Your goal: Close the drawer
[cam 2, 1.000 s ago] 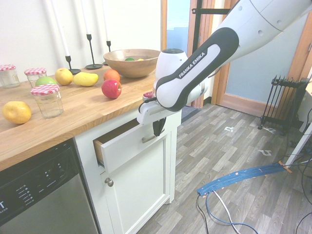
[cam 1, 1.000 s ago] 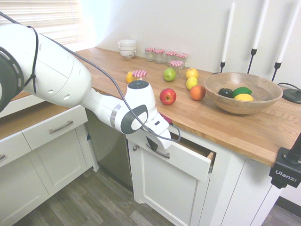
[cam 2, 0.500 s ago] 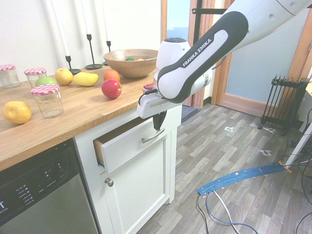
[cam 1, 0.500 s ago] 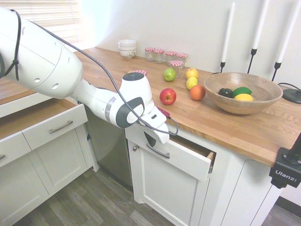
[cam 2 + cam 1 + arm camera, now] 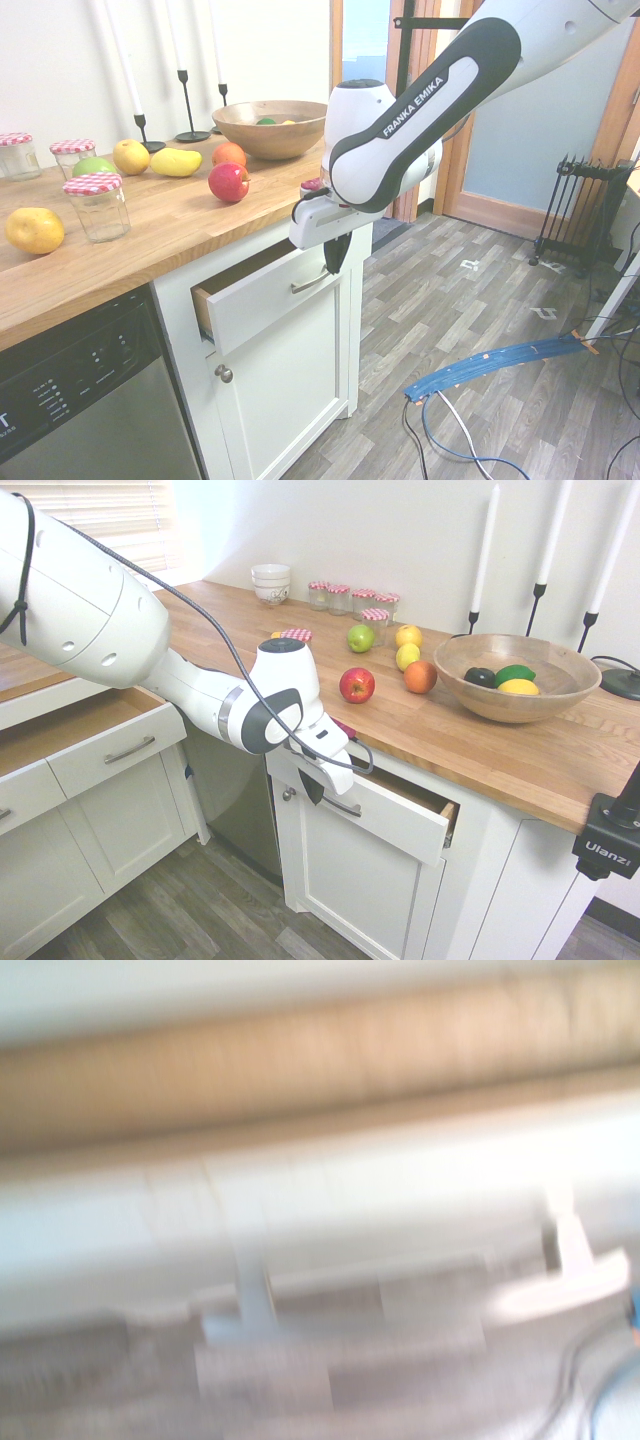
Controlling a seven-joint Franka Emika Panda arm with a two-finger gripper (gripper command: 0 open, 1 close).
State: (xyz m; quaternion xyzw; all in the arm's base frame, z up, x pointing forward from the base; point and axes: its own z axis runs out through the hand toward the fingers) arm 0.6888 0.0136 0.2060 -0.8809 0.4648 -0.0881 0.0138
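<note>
The drawer (image 5: 405, 828) under the wooden countertop stands partly pulled out, showing its flat white front (image 5: 262, 302) and wooden side. Its silver bar handle (image 5: 343, 806) runs across the front. My gripper (image 5: 312, 786) is shut with nothing in it, its dark fingers pointing down just in front of the drawer front at one end of the handle (image 5: 312, 282). From the other side the gripper (image 5: 336, 257) hangs by the handle's end nearer the door. The wrist view is blurred and shows the white front and the handle (image 5: 400, 1295) close up.
A red apple (image 5: 357, 684), other fruit, jars and a wooden bowl (image 5: 517, 677) sit on the countertop above. A cupboard door (image 5: 350, 890) is below the drawer, with a dishwasher (image 5: 80, 400) beside it. Another drawer (image 5: 115, 745) stands open on the lower cabinet.
My gripper has shifted a little sideways along the drawer front, rising then dipping again near the handle. The drawer stands as far out as before.
</note>
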